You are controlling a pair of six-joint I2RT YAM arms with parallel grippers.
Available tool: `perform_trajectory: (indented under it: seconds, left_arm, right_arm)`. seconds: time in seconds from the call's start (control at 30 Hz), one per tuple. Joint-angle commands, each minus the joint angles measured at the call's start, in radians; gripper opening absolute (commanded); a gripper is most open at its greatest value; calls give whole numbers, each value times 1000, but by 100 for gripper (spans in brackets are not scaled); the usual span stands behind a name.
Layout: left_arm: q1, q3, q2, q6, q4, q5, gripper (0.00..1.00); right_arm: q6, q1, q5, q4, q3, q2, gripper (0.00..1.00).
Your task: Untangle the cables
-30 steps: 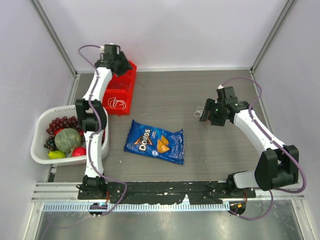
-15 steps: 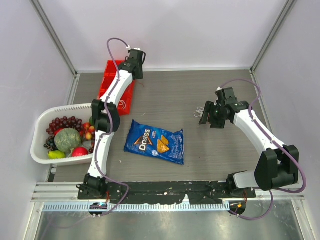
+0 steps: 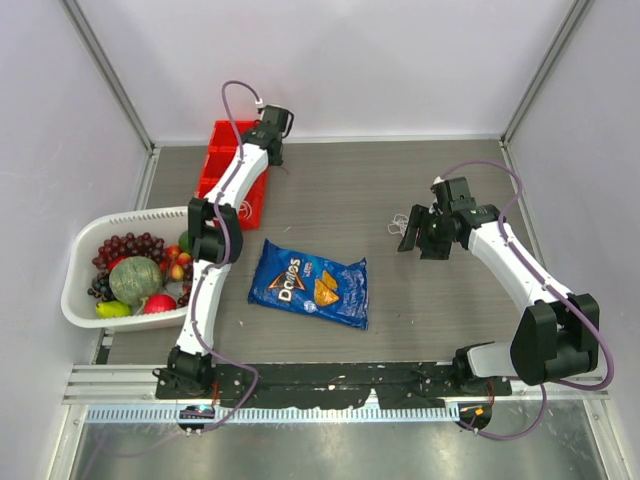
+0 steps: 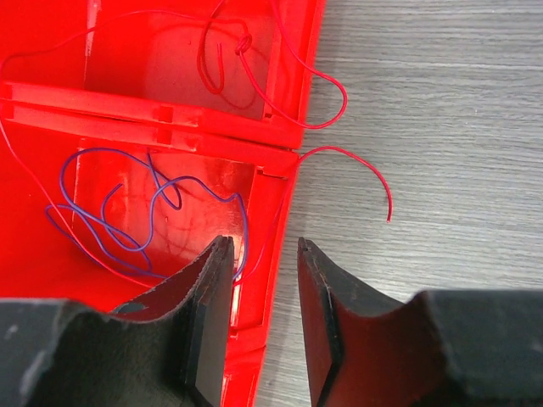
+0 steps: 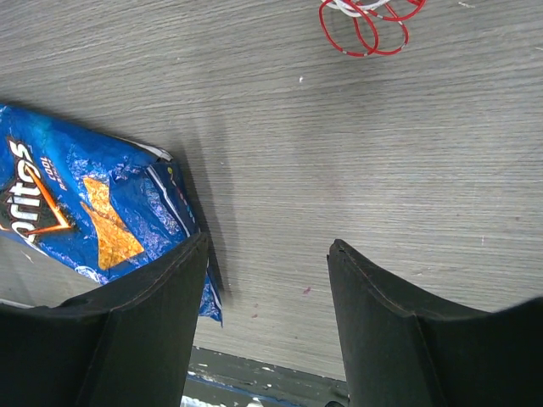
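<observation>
Over the last second the left arm has swung from the far left corner of the red bin (image 4: 127, 114) across to its far right corner, and the left hand (image 4: 264, 246) has narrowed as it went. The right arm has hardly shifted.

The left hand now hangs over the bin's right wall, one finger above the inside of the bin and the other above the tabletop (image 3: 340, 190). Its jaws stand partly apart with a clear gap and grip nothing.

The cables lie in two places. Inside the bin, which stands near the far left corner of the tabletop, a red cord (image 4: 243, 47) curls in the farther compartment. Its loose end trails over the right rim onto the wood. A bluish cord (image 4: 148, 208) is looped in the nearer compartment, just beside the left hand's inner finger. Well apart from these, on the right half of the tabletop, a small bunch of red and white loops (image 5: 366, 24) lies flat.

The right hand (image 5: 267, 246) hovers near that bunch, jaws spread wide and empty, with bare wood between them.

A blue chip bag (image 3: 310, 283) lies near the middle of the tabletop. A white basket (image 3: 80, 310) of fruit sits at the left edge.
</observation>
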Motion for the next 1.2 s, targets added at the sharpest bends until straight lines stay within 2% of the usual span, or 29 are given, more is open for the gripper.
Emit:
perform_trajectory:
  seconds: [0.0, 0.17, 0.37, 0.6, 0.8, 1.17]
  left_arm:
    - [2, 34, 25, 8, 12, -28, 40]
    - [2, 42, 47, 14, 12, -51, 40]
    - [2, 45, 62, 16, 12, -49, 32]
    - [2, 58, 62, 24, 21, -52, 11]
    - [1, 75, 26, 25, 17, -52, 0]
    - [2, 68, -111, 43, 14, -100, 0]
  right_arm:
    - [-1, -4, -15, 4, -2, -12, 64]
    - [-4, -4, -15, 4, -3, -6, 64]
    - [-3, -4, -16, 7, -6, 5, 64]
    - [3, -4, -18, 13, -2, 21, 64]
    - [5, -4, -19, 16, 0, 26, 64]
    - [0, -5, -19, 17, 12, 18, 63]
